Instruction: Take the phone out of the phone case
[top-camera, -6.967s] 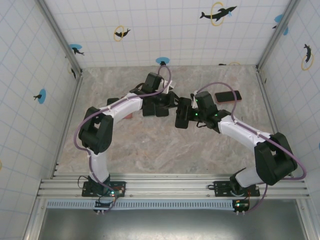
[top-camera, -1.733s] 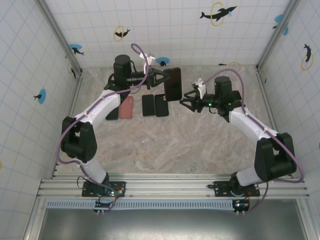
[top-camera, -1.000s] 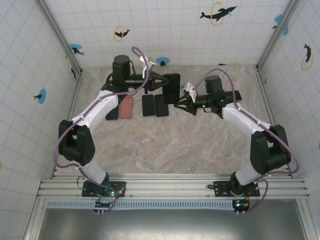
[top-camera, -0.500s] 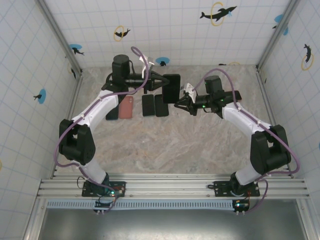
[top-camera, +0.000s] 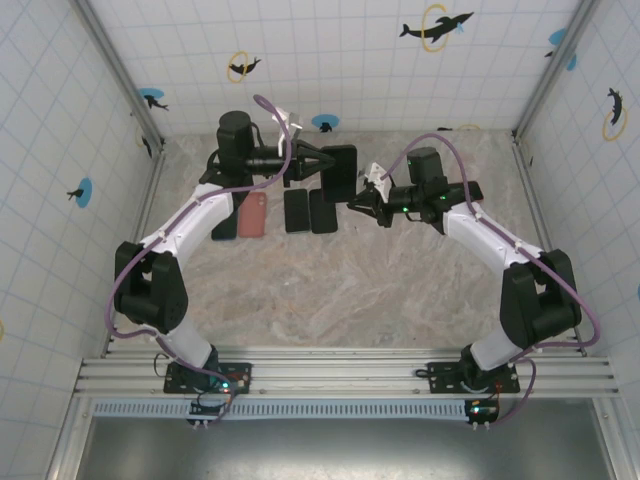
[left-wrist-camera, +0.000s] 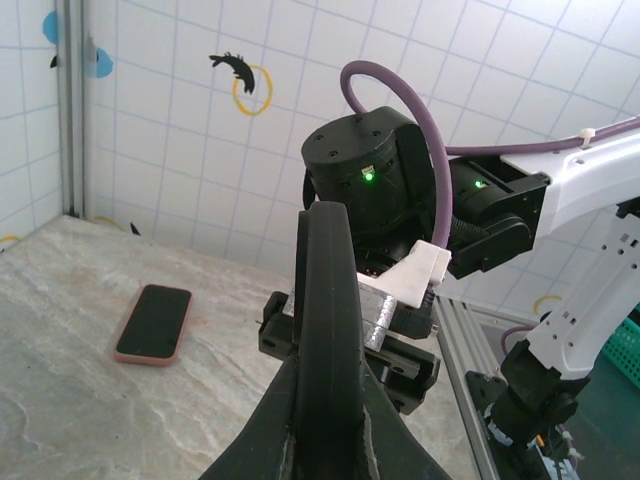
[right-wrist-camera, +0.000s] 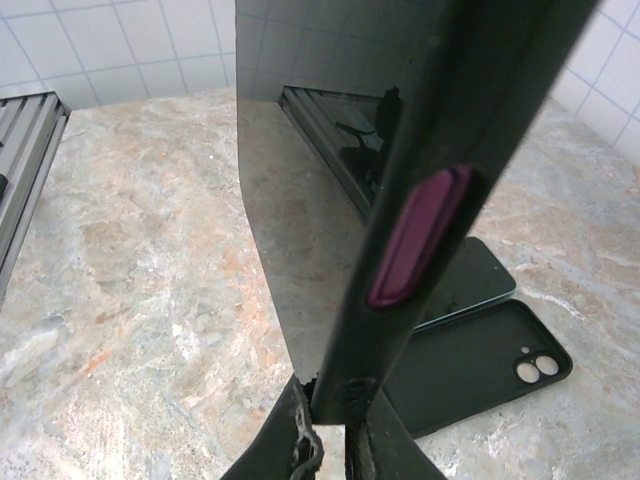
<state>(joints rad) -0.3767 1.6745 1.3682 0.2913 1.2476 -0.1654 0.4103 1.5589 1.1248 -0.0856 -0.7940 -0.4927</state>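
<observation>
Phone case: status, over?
Left hand shut on cased phone, held above the table. Right hand shut on its other side. Phone not yet out. Loose phones lie below, untouched.

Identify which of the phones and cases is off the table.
The black-cased phone, held on edge between the left end effector and right end effector; the rest lie flat on the table.

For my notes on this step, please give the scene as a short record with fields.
held item: cased phone, upright, above the table
left hand: shut on the cased phone
right hand: shut on its other edge
on table: black case with camera holes; phone in pink case
</observation>
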